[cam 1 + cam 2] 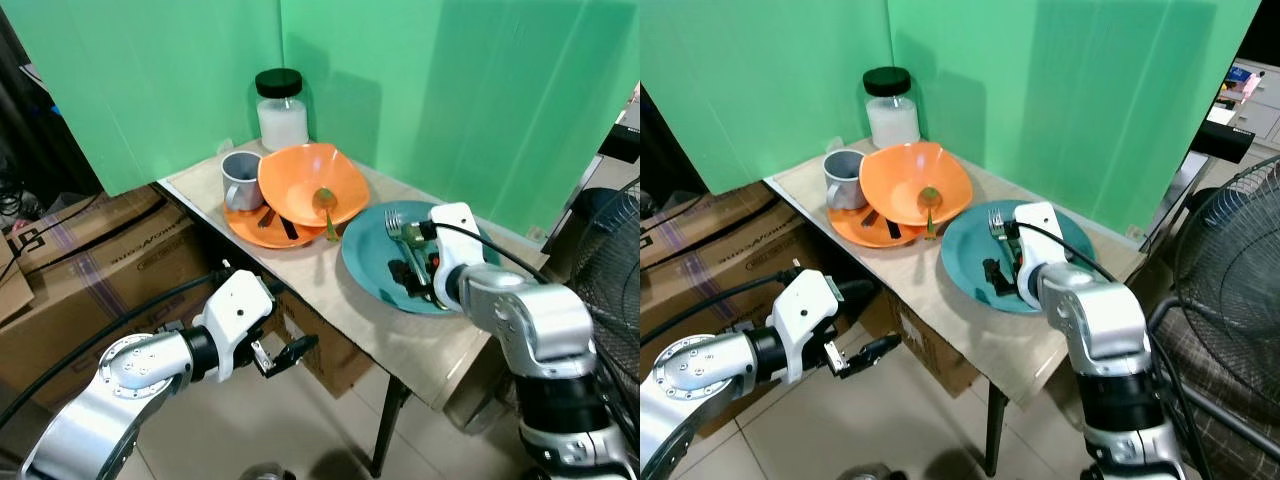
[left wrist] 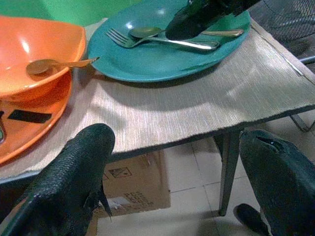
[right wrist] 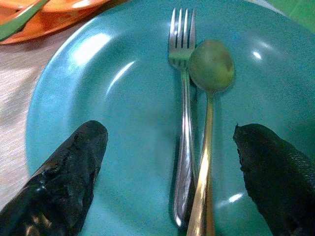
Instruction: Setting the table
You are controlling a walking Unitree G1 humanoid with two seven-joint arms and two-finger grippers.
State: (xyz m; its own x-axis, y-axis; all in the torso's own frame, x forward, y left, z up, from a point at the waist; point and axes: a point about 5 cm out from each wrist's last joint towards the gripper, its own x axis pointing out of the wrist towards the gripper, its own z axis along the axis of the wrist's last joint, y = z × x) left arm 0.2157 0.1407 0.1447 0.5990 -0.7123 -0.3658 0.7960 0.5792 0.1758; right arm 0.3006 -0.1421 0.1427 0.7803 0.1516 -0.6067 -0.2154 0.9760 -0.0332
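Note:
A teal plate (image 1: 365,258) lies on the table (image 1: 330,300) near its right end. On it, side by side, rest a silver fork (image 3: 182,98) and a gold-handled spoon (image 3: 211,64). My right gripper (image 3: 167,132) hovers low over the plate, open, one finger on each side of the two utensils and touching neither. My left gripper (image 1: 285,355) is open with nothing in it, above and in front of the table's front edge. Behind the teal plate an orange bowl (image 1: 300,175) holds another spoon (image 1: 325,200) and sits on an orange plate (image 1: 245,225).
A grey mug (image 1: 240,180) stands on the orange plate, and a black-lidded jar (image 1: 281,110) stands in the back corner against green screens. Cardboard boxes (image 1: 100,260) sit left of and under the table. A fan (image 1: 610,250) stands at the right.

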